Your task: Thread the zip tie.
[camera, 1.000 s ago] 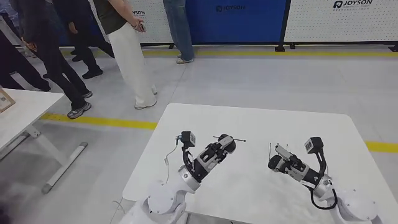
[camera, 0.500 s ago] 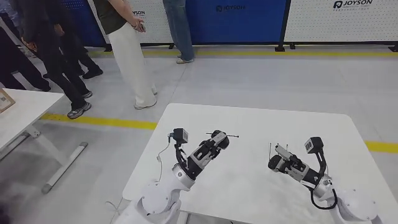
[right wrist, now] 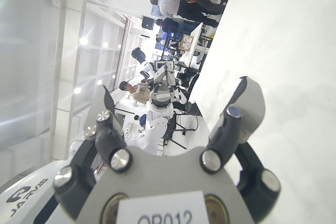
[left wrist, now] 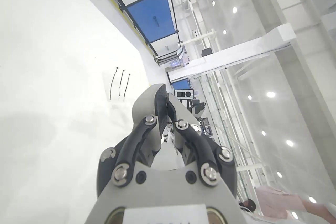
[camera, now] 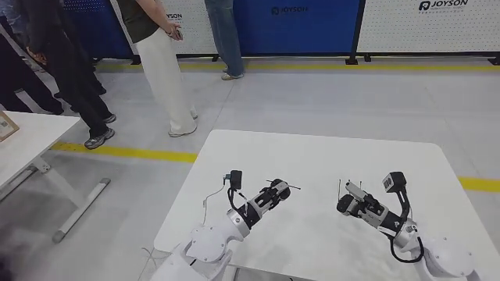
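My left gripper (camera: 280, 188) hovers over the left part of the white table (camera: 328, 152) and is shut on a thin black zip tie (camera: 294, 182), which sticks out sideways past both fingers. In the left wrist view the zip tie (left wrist: 167, 109) is a thin dark line pinched between the ribbed pads of the gripper (left wrist: 164, 101). Three spare zip ties (left wrist: 121, 83) lie side by side on the table farther off. My right gripper (camera: 344, 201) stays high over the table's right part, next to those spare ties (camera: 339, 188). In the right wrist view that gripper (right wrist: 176, 93) is open with nothing between its fingers.
The table's left edge (camera: 181, 203) is close to the left arm, and the floor lies beyond it. Several people (camera: 156, 39) stand on the floor past the far edge. A second white table (camera: 31, 140) stands at the left.
My left gripper, still holding the zip tie, swung slightly left and away, then came back nearer and lower. The right arm has not moved.
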{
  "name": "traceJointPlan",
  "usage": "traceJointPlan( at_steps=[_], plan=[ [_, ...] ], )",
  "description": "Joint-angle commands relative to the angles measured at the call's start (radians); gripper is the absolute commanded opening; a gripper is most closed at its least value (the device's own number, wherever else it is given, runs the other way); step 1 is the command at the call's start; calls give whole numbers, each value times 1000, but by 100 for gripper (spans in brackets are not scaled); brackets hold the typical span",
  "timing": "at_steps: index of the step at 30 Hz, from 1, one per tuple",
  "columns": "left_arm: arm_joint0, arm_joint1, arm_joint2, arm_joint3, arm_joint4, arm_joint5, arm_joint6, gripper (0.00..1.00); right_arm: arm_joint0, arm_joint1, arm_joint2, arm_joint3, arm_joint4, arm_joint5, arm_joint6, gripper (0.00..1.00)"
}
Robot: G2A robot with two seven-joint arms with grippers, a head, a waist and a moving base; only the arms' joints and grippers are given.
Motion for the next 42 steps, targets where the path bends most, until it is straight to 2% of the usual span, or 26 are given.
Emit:
traceJointPlan(
  at_steps=[1, 18, 21, 26, 33, 42],
  plan=[
    [2, -2, 3, 0, -30, -26, 12, 0, 0, 0, 0, 0, 0, 0, 0, 100],
    [1, -3, 3, -1, -31, -26, 15, 0, 0, 0, 0, 0, 0, 0, 0, 100],
    [1, -3, -2, -26, -41, -44, 23, 0, 0, 0, 0, 0, 0, 0, 0, 100],
    [14, -1, -16, -103, -39, -73, 32, 0, 0, 0, 0, 0, 0, 0, 0, 100],
    [43, 2, -28, -177, -21, -86, 40, 0, 0, 0, 0, 0, 0, 0, 0, 100],
    [43, 2, -28, -177, -21, -86, 40, 0, 0, 0, 0, 0, 0, 0, 0, 100]
  ],
)
